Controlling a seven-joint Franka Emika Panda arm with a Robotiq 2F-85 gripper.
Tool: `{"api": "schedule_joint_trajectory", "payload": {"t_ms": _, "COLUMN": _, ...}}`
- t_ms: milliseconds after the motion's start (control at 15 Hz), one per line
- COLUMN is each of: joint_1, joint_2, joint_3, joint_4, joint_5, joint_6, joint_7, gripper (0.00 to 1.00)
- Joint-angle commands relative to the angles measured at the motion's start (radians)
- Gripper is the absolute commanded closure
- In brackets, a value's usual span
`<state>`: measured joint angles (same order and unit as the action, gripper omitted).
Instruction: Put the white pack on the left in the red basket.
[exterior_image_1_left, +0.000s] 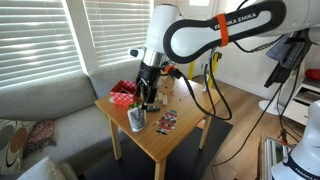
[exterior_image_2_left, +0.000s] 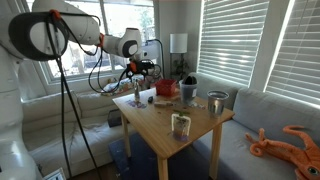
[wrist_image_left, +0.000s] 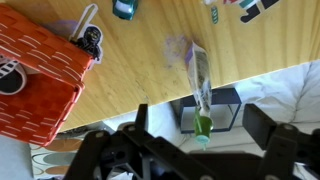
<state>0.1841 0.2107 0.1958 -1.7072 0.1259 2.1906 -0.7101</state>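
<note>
Ok, pack (wrist_image_left: 200, 80) stands upright near the table (wrist_image_left: 130, 60) edge, well apart from the basket (wrist_image_left: 35, 70); claw (wrist_image_left: 196, 118) is wide open, empty, above the table with the pack lined up between its fingers. Pack looks light, soft, crinkly film, thin edge-on; probably slippery and tippy; pinch across the flat faces near the top. Basket: red, white-flecked, boxy; table: smooth wood.
</note>
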Motion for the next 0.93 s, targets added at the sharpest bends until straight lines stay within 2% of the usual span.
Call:
{"api": "schedule_joint_trajectory", "payload": {"t_ms": 0, "joint_1": -0.016, "joint_2": 0.063, "joint_3": 0.032, "joint_4": 0.087, "joint_5": 0.024, "joint_6": -0.063, "joint_7": -0.055, "gripper": 0.35}}
{"api": "schedule_joint_trajectory", "payload": {"t_ms": 200, "joint_1": -0.016, "joint_2": 0.082, "joint_3": 0.039, "joint_4": 0.117, "joint_5": 0.013, "joint_6": -0.09, "joint_7": -0.063, "gripper": 0.58}}
{"api": "schedule_joint_trajectory", "payload": {"t_ms": 333, "joint_1": -0.015, "joint_2": 0.089, "joint_3": 0.04, "joint_4": 0.133, "joint_5": 0.008, "joint_6": -0.109, "joint_7": -0.067, "gripper": 0.71}}
{"api": "schedule_joint_trajectory", "payload": {"t_ms": 533, "joint_1": -0.01, "joint_2": 0.092, "joint_3": 0.035, "joint_4": 0.159, "joint_5": -0.014, "joint_6": -0.189, "joint_7": -0.053, "gripper": 0.93}}
{"api": "schedule_joint_trajectory", "payload": {"t_ms": 667, "joint_1": -0.007, "joint_2": 0.096, "joint_3": 0.034, "joint_4": 0.173, "joint_5": -0.018, "joint_6": -0.227, "joint_7": -0.051, "gripper": 0.99}}
{"api": "schedule_joint_trajectory", "payload": {"t_ms": 733, "joint_1": -0.005, "joint_2": 0.096, "joint_3": 0.032, "joint_4": 0.177, "joint_5": -0.023, "joint_6": -0.236, "joint_7": -0.045, "gripper": 0.95}}
{"api": "schedule_joint_trajectory", "payload": {"t_ms": 867, "joint_1": -0.004, "joint_2": 0.072, "joint_3": 0.031, "joint_4": 0.169, "joint_5": -0.021, "joint_6": -0.216, "joint_7": -0.032, "gripper": 0.95}}
